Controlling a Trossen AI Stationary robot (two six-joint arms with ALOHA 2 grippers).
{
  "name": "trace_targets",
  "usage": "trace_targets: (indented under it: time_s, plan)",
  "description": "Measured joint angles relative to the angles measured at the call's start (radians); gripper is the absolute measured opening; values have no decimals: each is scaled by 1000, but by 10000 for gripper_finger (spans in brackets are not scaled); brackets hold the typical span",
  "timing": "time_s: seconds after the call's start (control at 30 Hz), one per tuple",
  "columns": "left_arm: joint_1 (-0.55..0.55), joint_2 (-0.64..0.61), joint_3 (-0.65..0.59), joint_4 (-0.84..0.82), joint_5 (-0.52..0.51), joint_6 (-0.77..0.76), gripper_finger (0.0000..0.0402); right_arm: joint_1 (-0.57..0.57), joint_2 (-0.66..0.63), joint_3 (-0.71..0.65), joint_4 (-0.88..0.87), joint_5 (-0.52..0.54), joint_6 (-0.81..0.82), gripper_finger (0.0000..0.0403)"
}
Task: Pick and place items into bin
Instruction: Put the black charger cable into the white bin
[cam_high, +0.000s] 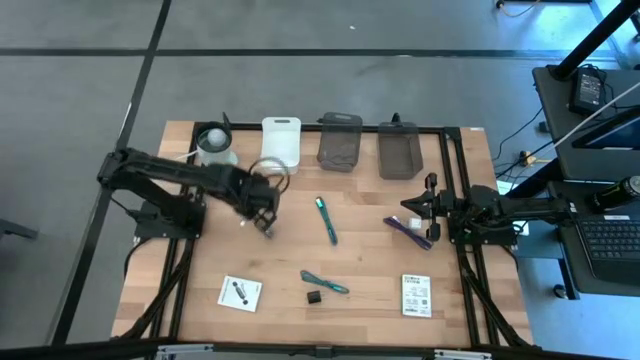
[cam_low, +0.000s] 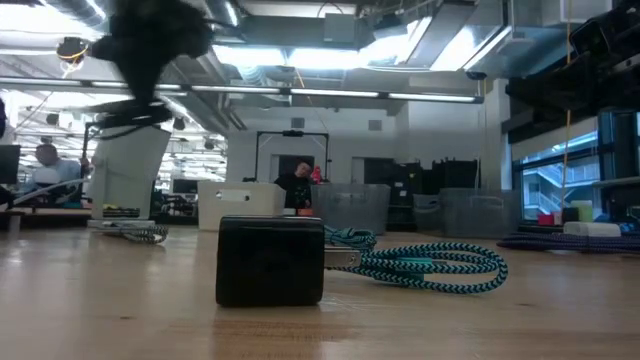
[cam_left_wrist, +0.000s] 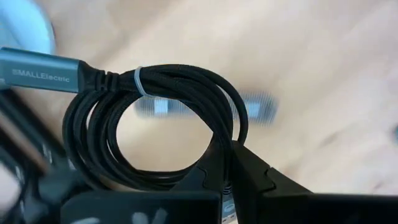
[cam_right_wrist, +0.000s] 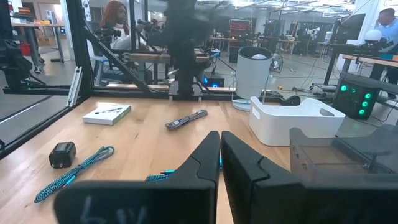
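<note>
the left claw (cam_left_wrist: 227, 171) was clamped on the black coiled cable (cam_left_wrist: 155, 124), lifted over the tabletop (cam_high: 360, 250) short of the white bin (cam_high: 281, 142), while the teal braided cable, teal tie (cam_high: 324, 283) and cards (cam_high: 416, 295) lay unpicked

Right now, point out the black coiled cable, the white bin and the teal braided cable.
black coiled cable (cam_left_wrist: 214, 102): left wrist view, on the coil's upper loop.
white bin (cam_high: 281, 140): high view, on its floor.
teal braided cable: high view, mid-bundle.

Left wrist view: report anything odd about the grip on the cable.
The left pincer is shut on one edge of the black coiled cable, so the tied coil hangs off-centre, its grey plug sticking out sideways. No damage visible.
</note>
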Motion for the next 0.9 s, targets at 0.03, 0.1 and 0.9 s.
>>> trace_targets:
  time_s: [0.03,0.1,0.9]
  plan:
    - [31,2,22,9,-11,48,4,0,0,0,0,0,0,21]
    - [96,13,65,46,-20,158,4,0,0,0,0,0,0,21]
    - [716,387,187,363,174,919,3,0,0,0,0,0,0,21]
